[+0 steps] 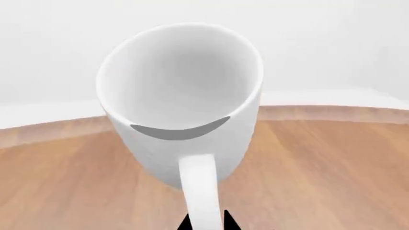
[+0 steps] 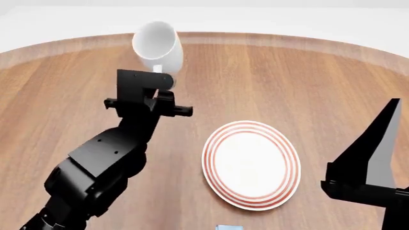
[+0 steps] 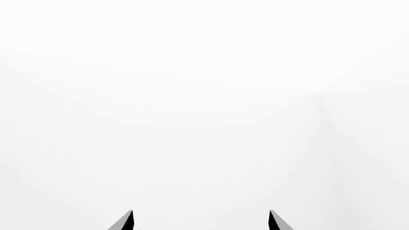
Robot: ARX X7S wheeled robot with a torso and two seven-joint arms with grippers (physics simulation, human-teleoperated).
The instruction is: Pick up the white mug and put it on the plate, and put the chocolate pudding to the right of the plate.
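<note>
- The left gripper (image 2: 161, 85) is pinching the white mug (image 2: 158, 46) by its handle, holding it tilted above the table (image 2: 288, 76).
- The right gripper (image 3: 200, 221) is pointing at blank white, fingers spread.
- The plate (image 2: 251, 165) is lying nearer, well apart from the mug.

Bright, even light; sharp renders (right wrist view washed out white).

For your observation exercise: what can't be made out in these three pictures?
- Chocolate pudding: head view, cut off by the bottom edge; only a sliver shows.
- Left end effector: its grip on the white mug handle is cropped in the wrist view.
- Right wrist view: only blank white; no plate.
</note>
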